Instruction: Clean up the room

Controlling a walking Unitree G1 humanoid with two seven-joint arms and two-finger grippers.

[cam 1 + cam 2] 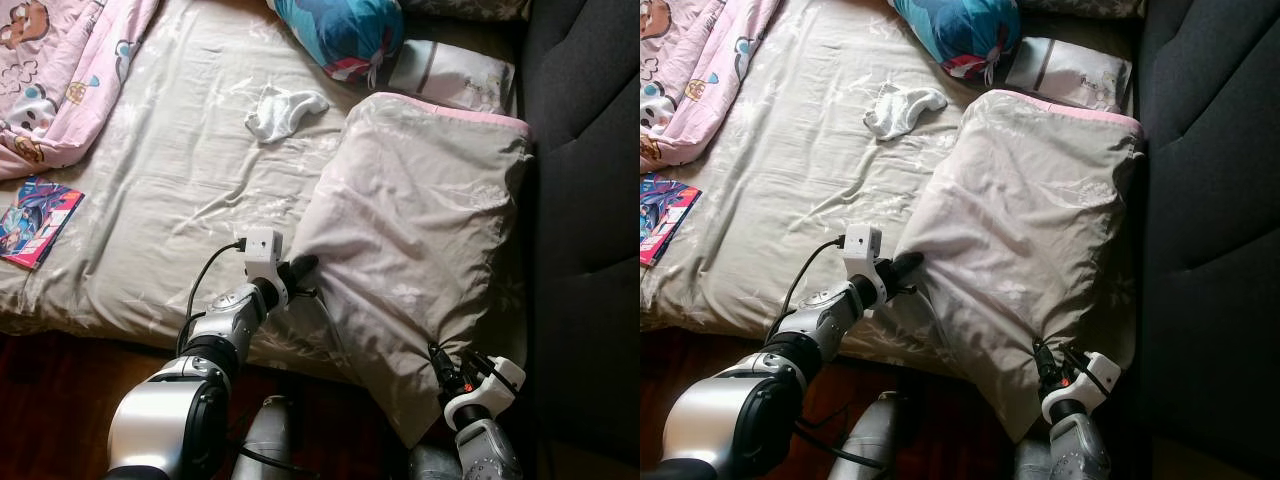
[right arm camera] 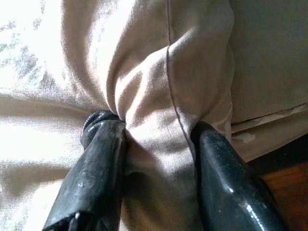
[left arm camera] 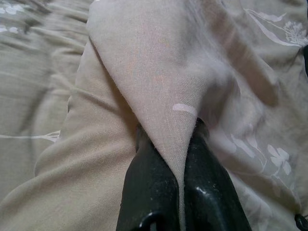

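The left gripper (image 3: 180, 163) has its two black fingers (image 3: 149, 178) pinched tight on a fold of the pillow (image 1: 420, 240), a thin ridge of beige cloth squeezed between them. In the head views this grip sits at the pillow's near left corner, where the left arm reaches forward over the bed's edge.

The right gripper (image 2: 159, 159) is clamped on a thicker bunch of the same pillow, the cloth and its seam gathered between the two fingers (image 2: 103, 159). From the head camera it holds the pillow's near right corner, low by the bed's edge, just beside the dark headboard (image 1: 590, 200).

The pillow lies on the bed (image 1: 160, 200), on the right side of the sheet, with its right side by the headboard and a pink edge showing along its far end. Its near end droops past the mattress edge between the two grippers.

Left of the pillow's far end, a white sock (image 1: 283, 110) lies crumpled on the sheet, apart from everything else. A blue cushion (image 1: 335, 30) with a printed pattern sits at the far end, and just beside it, against the headboard, is a pale flat thing, perhaps another small pillow (image 1: 455, 72); the print is too small to read. A pink blanket (image 1: 60, 70) with cartoon figures is heaped at the far left, and near it a colourful book (image 1: 35, 220) lies flat by the bed's left edge. Dark wooden floor (image 1: 50, 400) shows below the mattress.
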